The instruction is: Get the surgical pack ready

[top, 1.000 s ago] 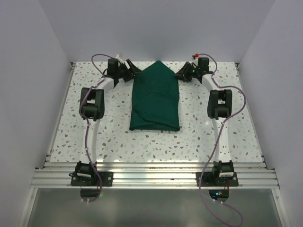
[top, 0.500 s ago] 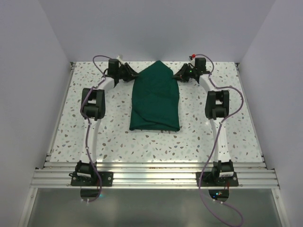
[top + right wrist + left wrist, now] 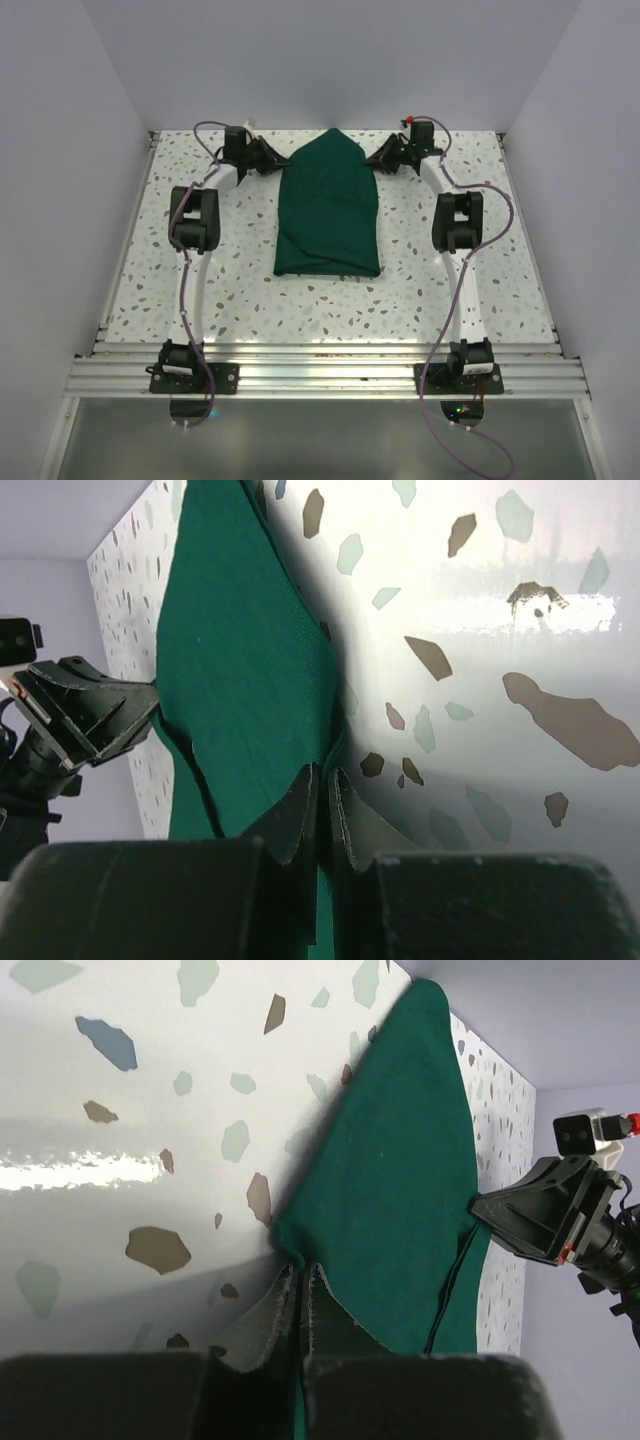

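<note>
Both our grippers have closed since a moment ago. They stood wide at the two sides of the pack (image 3: 328,205), and now each one is pressed together on the cloth. The arms only crept in a little.

Our left gripper (image 3: 300,1278) pinches the edge of the pack right at its tips. The green cloth spreads away ahead of it and to its right. Our right gripper (image 3: 322,780) does the same on the other side, with the cloth ahead of it and to its left. Each gripper looks across the cloth at the other one, so the pack lies between them.

The pack rests flat on the table (image 3: 250,290). Up by the grippers it comes to a point that reaches a bit past their tips. Behind the grippers, back toward our bases, it is wide and looks tucked under.

We think the job is partly done. The sides look folded in and the wide end looks neat. The pointed end is not folded yet, so we guess that is what is left: lift it and bring it back over the pack. We cannot tell what is inside
</note>
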Robot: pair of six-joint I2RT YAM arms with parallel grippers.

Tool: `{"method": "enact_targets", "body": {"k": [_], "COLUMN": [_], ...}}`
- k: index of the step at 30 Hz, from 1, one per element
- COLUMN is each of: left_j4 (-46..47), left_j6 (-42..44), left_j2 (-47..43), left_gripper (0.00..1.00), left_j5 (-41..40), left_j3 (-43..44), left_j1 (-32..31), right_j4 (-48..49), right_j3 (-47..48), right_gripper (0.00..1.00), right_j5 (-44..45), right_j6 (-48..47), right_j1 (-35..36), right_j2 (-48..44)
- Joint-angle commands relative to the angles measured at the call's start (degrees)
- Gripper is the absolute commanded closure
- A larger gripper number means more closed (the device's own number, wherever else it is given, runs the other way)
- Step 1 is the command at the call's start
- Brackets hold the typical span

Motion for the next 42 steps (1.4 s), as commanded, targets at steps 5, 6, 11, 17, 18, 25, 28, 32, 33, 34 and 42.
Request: {"method": "enact_targets", "body": {"k": [5,6,11,17,18,25,28,32,33,34,42], "left_j4": [-0.46,-1.34,-7.57,-10.05,-9.96,-14.18,-15.32,-15.85,-15.94,-16.55,-18.22], "left_j6": [1.24,2.12,4.76,7.05,7.31,11.26,12.23,13.11,13.63,13.99,17.06], "left_j2": [-12.71,-14.63,-20.09,-29.58,-31.94,-40.92,-44.53,-48.31,-49.62,-50.07,-54.2], "left_gripper": [1.0,1.0,1.0,1.0,1.0,1.0,1.0,1.0,1.0,1.0,1.0], "left_j5": [3.17,3.26,3.96,4.4,4.84,5.02,5.02,5.11,5.19,5.28,5.2], "left_j3": [-6.68,-7.99,-10.81,-22.47,-23.98,-33.92,-38.14,-43.14,-43.86,-44.56,-52.56], "left_j1": [0.29,0.29,0.29,0.38,0.29,0.03,-0.06,-0.24,-0.5,-0.59,-1.03], "right_j4": [-5.28,-6.33,-11.08,-18.82,-19.78,-23.83,-24.36,-24.71,-24.45,-24.54,-26.03], "right_j3": [-2.54,-3.25,-8.26,-13.52,-16.32,-26.97,-31.45,-36.9,-39.26,-40.24,-48.76], "right_gripper": [1.0,1.0,1.0,1.0,1.0,1.0,1.0,1.0,1.0,1.0,1.0], "right_j5": [-1.55,-1.46,-1.89,-2.95,-2.52,-0.85,-0.4,-0.23,-0.23,-0.14,0.3], "right_j6": [0.02,-0.59,-2.18,-4.29,-4.73,-9.29,-9.48,-9.91,-10.0,-10.35,-14.13], "right_j1": [0.69,0.87,1.13,2.54,2.71,4.12,4.12,4.21,4.12,4.21,4.65], "right_j2": [-11.05,-12.19,-20.27,-27.03,-28.36,-37.5,-41.19,-45.41,-46.12,-47.43,-50.25]}}
